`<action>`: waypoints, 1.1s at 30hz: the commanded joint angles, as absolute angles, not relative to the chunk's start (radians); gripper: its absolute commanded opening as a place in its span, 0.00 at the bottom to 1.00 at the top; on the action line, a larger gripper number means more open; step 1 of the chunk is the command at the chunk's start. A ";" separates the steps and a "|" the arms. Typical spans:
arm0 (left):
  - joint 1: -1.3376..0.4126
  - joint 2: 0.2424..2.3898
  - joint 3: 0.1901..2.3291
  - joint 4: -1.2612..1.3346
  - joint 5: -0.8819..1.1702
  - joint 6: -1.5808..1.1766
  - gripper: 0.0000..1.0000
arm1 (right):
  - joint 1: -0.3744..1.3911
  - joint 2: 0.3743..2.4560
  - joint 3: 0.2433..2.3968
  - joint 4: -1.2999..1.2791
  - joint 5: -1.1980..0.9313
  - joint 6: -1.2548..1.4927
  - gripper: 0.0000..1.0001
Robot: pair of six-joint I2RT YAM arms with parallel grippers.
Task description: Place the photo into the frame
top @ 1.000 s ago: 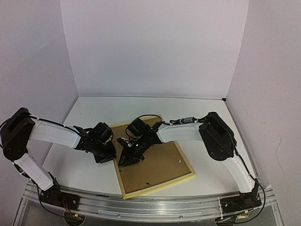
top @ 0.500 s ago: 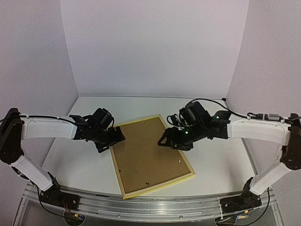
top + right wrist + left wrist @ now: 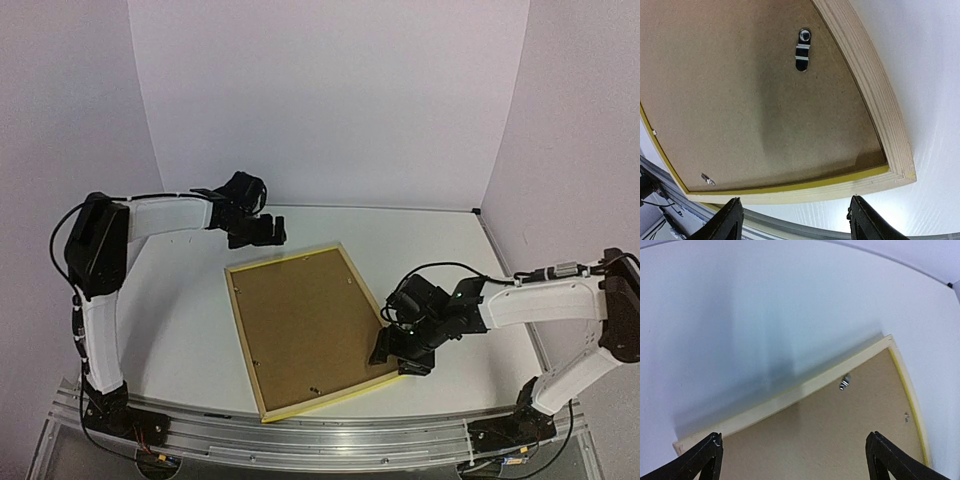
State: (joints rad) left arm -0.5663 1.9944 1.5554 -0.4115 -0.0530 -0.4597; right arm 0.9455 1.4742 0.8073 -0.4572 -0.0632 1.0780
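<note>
The frame (image 3: 338, 394) lies face down in the middle of the table, its pale wood back and thin yellow border up. A plain brown backing board (image 3: 305, 325) sits inside it. The photo is hidden. My left gripper (image 3: 262, 232) hovers open at the frame's far left corner. In the left wrist view its fingers (image 3: 707, 457) stand wide over the board (image 3: 840, 435) and the wood edge (image 3: 805, 387). My right gripper (image 3: 397, 358) is open at the near right corner, with the frame's corner (image 3: 892, 167) just ahead of its empty fingers (image 3: 730, 217).
Small metal turn clips (image 3: 802, 50) (image 3: 844, 382) sit on the backing board near the frame's edges. A metal rail (image 3: 300, 440) runs along the table's near edge. White walls close the back and both sides.
Both grippers have opened and left the frame's left edge. The left one swung to the far left corner. The right one went right, then came down to the near right corner.
</note>
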 commanded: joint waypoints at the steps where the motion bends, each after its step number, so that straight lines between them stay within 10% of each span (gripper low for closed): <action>1: -0.484 2.148 1.720 -0.475 0.144 -0.159 0.97 | 0.950 1.561 0.857 -0.416 -0.018 1.173 0.68; 14: -0.451 2.297 1.773 -0.520 0.282 0.023 0.78 | 0.940 1.672 0.866 -0.391 0.047 1.289 0.64; 21: -0.451 2.288 1.710 -0.512 0.283 0.040 0.48 | 0.877 1.674 0.860 -0.392 0.067 1.297 0.59; 33: -0.451 2.014 1.231 -0.340 0.215 -0.171 0.21 | 0.650 1.709 0.951 -0.394 0.066 1.087 0.57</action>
